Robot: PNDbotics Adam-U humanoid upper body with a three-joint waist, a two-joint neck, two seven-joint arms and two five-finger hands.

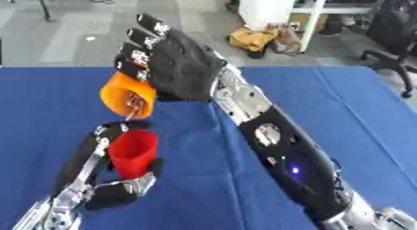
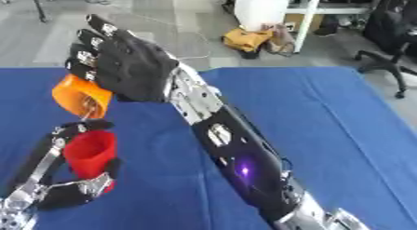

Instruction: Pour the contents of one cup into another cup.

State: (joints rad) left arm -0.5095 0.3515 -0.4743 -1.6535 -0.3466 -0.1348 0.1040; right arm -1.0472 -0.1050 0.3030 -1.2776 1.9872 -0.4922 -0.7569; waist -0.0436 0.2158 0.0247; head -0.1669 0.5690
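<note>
My right hand (image 1: 183, 66) grips the orange cup (image 1: 128, 95), tipped mouth-down to pour into the red cup (image 1: 133, 152) just below, clasped upright by my left hand (image 1: 114, 189).

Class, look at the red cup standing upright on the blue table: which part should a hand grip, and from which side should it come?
Grip the red cup round its side wall, from the left, as the left hand does. It stands upright and open-topped, so the mouth stays clear under the tilted orange cup.

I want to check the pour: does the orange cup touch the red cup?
Apart. In the left eye view the orange cup, tilted in the right hand, hangs above the red cup, with blue cloth between.
</note>
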